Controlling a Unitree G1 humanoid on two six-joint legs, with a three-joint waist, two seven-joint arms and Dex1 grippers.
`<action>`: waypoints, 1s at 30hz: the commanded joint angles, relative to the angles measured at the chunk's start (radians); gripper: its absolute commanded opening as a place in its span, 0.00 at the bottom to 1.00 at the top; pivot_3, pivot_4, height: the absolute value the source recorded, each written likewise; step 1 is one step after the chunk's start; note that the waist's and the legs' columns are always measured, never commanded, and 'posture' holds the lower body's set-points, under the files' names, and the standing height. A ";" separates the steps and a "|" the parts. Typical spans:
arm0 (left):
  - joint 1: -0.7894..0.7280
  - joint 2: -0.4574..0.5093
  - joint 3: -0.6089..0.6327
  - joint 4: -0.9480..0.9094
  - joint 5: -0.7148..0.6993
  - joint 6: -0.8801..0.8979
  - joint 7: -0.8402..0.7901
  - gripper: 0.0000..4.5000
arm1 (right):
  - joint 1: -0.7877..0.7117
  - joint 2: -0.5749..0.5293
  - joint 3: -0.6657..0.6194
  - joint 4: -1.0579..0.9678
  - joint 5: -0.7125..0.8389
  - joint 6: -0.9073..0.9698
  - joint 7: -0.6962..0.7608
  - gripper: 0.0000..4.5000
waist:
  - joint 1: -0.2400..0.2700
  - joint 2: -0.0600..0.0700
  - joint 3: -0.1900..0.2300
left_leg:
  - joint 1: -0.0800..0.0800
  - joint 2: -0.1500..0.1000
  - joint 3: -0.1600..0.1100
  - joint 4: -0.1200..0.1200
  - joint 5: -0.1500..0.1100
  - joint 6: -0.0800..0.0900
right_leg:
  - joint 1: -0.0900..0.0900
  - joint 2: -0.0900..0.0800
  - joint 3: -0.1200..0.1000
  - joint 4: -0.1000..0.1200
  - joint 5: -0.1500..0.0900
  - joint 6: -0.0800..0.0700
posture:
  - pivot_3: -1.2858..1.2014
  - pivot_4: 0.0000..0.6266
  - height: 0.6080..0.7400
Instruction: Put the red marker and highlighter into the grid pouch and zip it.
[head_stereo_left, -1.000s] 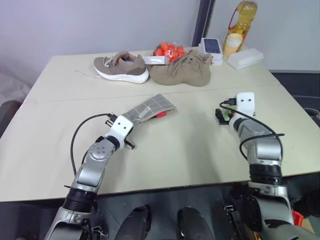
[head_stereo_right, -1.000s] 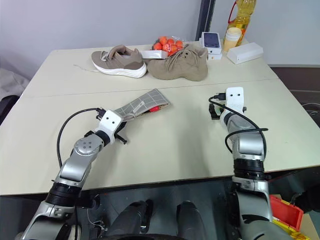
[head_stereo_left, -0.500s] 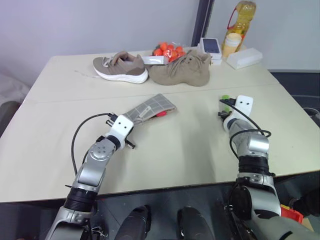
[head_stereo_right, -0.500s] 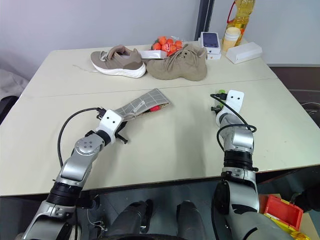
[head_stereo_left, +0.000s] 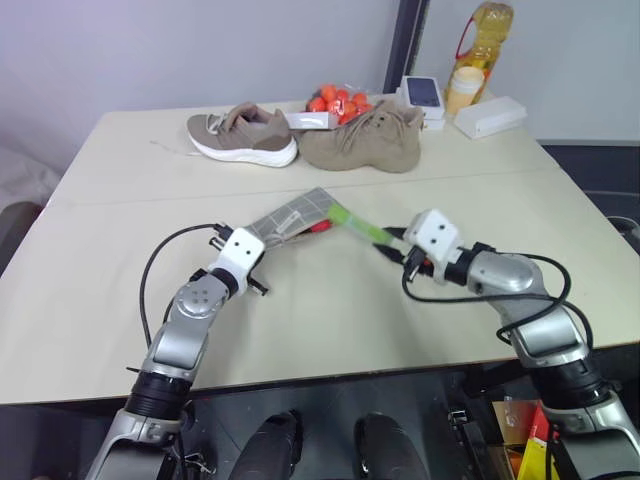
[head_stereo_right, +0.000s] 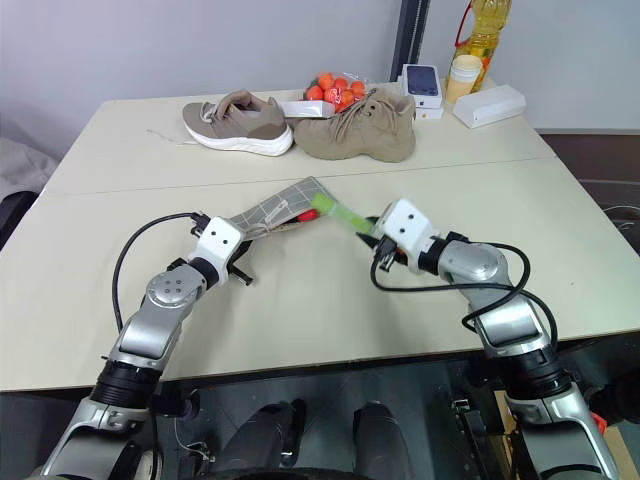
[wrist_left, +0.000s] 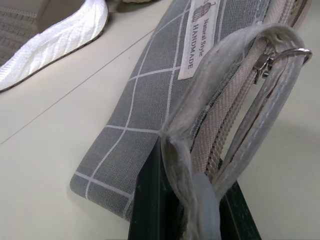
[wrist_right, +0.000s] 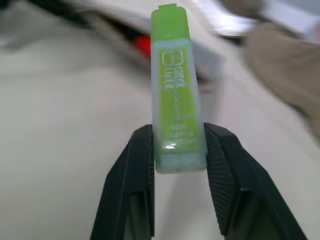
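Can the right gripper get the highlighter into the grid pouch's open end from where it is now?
Probably yes. The right gripper holds the highlighter aimed at the open end of the grid pouch, which the left gripper pinches; only the red marker pokes out there.

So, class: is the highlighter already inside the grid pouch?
No: the highlighter is clamped between the right gripper fingers, in the air short of the grid pouch.

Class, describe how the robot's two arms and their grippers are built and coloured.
Both arms have silver-grey metal links with dark joints, a white block at each wrist and a looping black cable. The left gripper and right gripper have black jaws; the right's inner faces are ribbed.
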 joint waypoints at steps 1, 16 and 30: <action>-0.018 0.000 0.009 -0.011 -0.007 -0.026 -0.003 0.00 | -0.011 -0.005 0.018 -0.051 -0.008 0.018 0.020 0.19 | 0.002 0.000 0.000 | 0.000 0.000 0.000 0.000 0.000 0.000 | 0.000 0.000 0.000 0.000 0.000 0.000 | 0.52 0.24 1.00; 0.010 -0.001 -0.007 -0.048 -0.008 -0.046 -0.033 0.00 | -0.054 0.024 0.061 0.009 -0.097 0.050 -0.001 0.19 | 0.004 0.000 0.000 | 0.000 0.000 0.000 0.000 0.000 0.000 | 0.000 0.000 0.000 -0.001 0.000 0.000 | 0.52 0.24 1.00; 0.028 0.064 -0.112 -0.085 0.037 -0.206 -0.162 0.00 | -0.217 -0.022 0.280 -0.078 -0.341 0.089 0.096 0.19 | 0.003 0.000 0.000 | 0.000 0.000 0.000 0.000 0.000 0.000 | 0.000 -0.001 0.000 -0.001 0.000 0.000 | 0.52 0.24 1.00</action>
